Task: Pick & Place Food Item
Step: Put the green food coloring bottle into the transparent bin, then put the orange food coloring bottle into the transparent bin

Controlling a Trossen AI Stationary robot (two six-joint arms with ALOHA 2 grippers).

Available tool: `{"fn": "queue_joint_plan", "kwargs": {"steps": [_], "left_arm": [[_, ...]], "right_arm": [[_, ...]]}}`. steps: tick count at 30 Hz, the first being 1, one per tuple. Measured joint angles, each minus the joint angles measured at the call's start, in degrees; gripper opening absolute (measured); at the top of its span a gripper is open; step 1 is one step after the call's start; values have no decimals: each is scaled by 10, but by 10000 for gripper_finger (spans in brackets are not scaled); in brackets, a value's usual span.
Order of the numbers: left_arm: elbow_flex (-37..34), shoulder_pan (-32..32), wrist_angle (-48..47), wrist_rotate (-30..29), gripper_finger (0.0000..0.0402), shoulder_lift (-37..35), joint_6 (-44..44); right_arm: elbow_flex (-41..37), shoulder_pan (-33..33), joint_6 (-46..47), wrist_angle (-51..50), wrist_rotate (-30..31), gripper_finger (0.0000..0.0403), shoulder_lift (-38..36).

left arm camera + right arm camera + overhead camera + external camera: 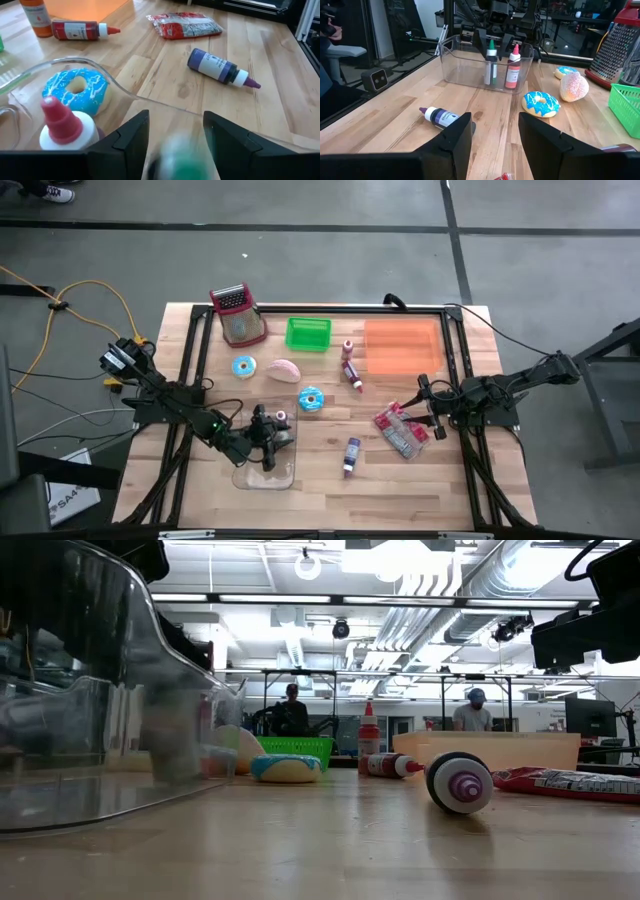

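A clear plastic container [268, 472] [465, 70] stands near the table's front left. Inside it stand a green-capped bottle [491, 65] and a red-capped bottle [512, 67] [62, 125], both upright on their bases. My left gripper [494, 40] [175, 135] hovers open above the container. Its fingers stand either side of the green cap [177, 155], which is blurred. My right gripper [495, 145] [425, 405] waits open at the right, with nothing between its fingers.
A purple bottle [351, 455] lies right of the container, and a blue donut [311, 400] lies beyond it. Farther back are a pink pastry [284, 370], another donut [244, 366], a green basket [308, 333], an orange tray [402, 345], a grater [237, 315] and red bottles [350, 365]. A red packet [400, 430] lies near my right gripper.
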Motion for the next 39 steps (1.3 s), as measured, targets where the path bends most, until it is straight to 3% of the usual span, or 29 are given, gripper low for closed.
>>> {"fn": "queue_joint_plan", "kwargs": {"steps": [39], "left_arm": [[0,5,64,5,184,20,36]], "right_arm": [[0,0,0,0,0,152,0]]}}
